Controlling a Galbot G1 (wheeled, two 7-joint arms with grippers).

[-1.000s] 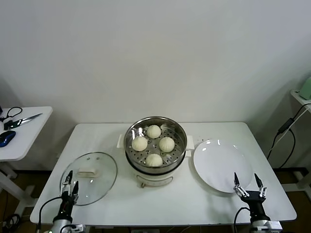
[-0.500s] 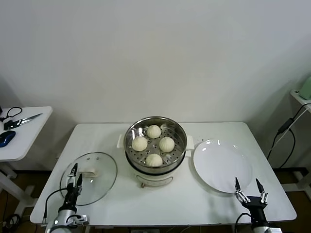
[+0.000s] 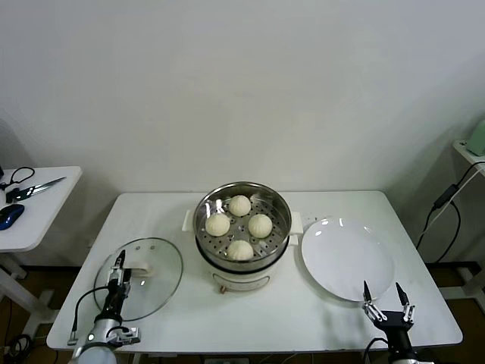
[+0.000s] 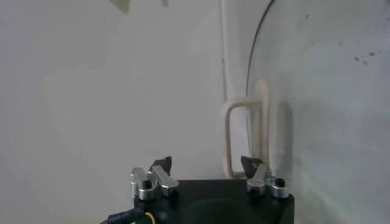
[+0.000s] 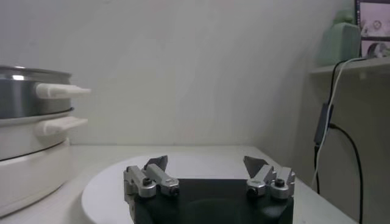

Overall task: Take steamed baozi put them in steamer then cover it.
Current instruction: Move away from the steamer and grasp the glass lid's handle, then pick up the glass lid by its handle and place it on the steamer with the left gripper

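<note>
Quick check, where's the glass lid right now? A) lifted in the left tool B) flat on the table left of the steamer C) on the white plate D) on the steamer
B: the glass lid lies flat on the table to the left of the steamer, whose top is open with four baozi showing inside.

baozi (image 3: pixel 239 226) in steamer (image 3: pixel 242 258), mid-table

White table (image 3: pixel 174 220) with cookware

Glass lid (image 3: pixel 140 277) lies under the left gripper (image 3: pixel 120 267); steamer (image 3: pixel 242 227) stands beyond; white plate (image 3: pixel 347 258) just beyond the right gripper (image 3: pixel 387 300).
</note>
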